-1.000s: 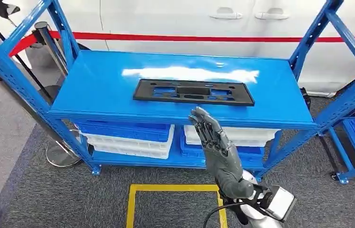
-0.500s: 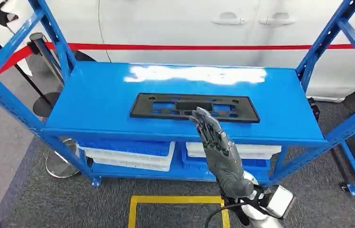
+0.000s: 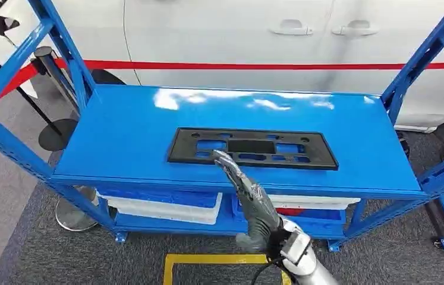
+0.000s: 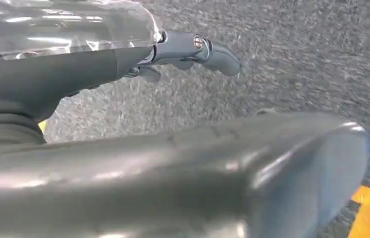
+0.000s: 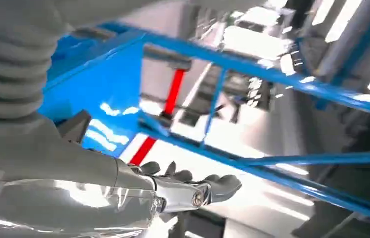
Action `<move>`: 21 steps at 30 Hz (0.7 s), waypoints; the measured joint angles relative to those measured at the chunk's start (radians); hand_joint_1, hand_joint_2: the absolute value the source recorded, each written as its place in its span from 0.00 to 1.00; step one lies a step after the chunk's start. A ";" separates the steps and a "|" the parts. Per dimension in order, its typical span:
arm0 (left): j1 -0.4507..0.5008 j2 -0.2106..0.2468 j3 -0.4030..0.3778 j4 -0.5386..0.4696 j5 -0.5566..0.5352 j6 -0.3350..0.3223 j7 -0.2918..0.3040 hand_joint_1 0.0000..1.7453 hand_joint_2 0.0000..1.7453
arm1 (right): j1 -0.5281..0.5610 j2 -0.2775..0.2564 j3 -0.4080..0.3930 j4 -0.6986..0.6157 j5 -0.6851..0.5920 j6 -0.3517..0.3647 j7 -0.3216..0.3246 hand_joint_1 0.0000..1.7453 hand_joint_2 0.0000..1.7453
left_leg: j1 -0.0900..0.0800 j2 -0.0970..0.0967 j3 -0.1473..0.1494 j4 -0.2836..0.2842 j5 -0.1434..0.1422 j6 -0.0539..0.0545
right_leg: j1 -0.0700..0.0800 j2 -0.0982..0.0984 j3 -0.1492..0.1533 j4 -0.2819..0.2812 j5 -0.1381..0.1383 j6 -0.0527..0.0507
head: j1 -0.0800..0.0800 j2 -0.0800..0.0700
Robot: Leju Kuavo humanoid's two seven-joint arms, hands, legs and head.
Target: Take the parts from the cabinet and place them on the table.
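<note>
My right hand [image 3: 249, 199] is raised in front of the blue metal shelving rack [image 3: 118, 142], its fingers [image 3: 226, 163] stretched out nearly straight and slightly apart, holding nothing. The flat black rectangular plastic panel with cut-out slots [image 3: 252, 148] lies on the rack's top shelf, its long axis running side to side across my view, parallel to the shelf's front edge. From the head view my fingertips overlap the panel's near long edge, a little left of its middle; I cannot tell whether they touch it or hover above. The panel lies straight ahead of the fingers, so I judge the reach goes forward over that near edge. My left hand [image 4: 192, 49] hangs over the grey carpet, fingers loosely bent, empty, well away from the panel.
</note>
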 joint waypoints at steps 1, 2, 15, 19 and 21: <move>0.000 0.000 -0.005 0.000 0.000 0.000 0.001 0.00 0.00 | -0.018 0.005 0.007 0.024 0.024 -0.029 0.003 0.00 1.00 | 0.000 0.001 0.003 -0.001 -0.003 0.005 | -0.002 -0.002 -0.028 0.056 -0.030 0.005 | 0.002 0.000; 0.000 0.000 -0.009 0.000 0.000 0.000 0.004 0.00 0.00 | -0.034 0.011 0.014 0.057 0.045 -0.065 0.006 0.00 1.00 | 0.000 0.001 0.004 0.000 -0.005 0.007 | -0.007 -0.003 -0.076 0.143 -0.066 0.011 | 0.002 0.000; -0.001 -0.002 -0.039 0.000 0.012 -0.011 -0.011 0.00 0.00 | -0.149 0.095 0.079 0.265 0.385 -0.399 0.087 0.00 1.00 | 0.000 -0.001 0.024 0.008 -0.036 -0.036 | -0.013 -0.007 -0.043 -0.035 0.081 -0.024 | 0.002 0.000; 0.000 -0.003 -0.048 0.000 0.015 -0.013 -0.013 0.00 0.00 | -0.173 0.113 0.122 0.285 0.709 -0.601 0.228 0.00 1.00 | 0.002 -0.001 -0.103 0.285 -0.170 -0.047 | -0.007 -0.009 -0.042 -0.035 0.078 -0.039 | -0.001 0.000; 0.000 -0.004 -0.055 0.000 0.015 -0.012 -0.015 0.00 0.00 | -0.184 0.119 0.146 0.308 0.888 -0.661 0.319 0.00 1.00 | 0.002 -0.001 -0.103 0.282 -0.142 -0.048 | -0.004 -0.008 -0.041 -0.032 0.076 -0.041 | 0.000 0.000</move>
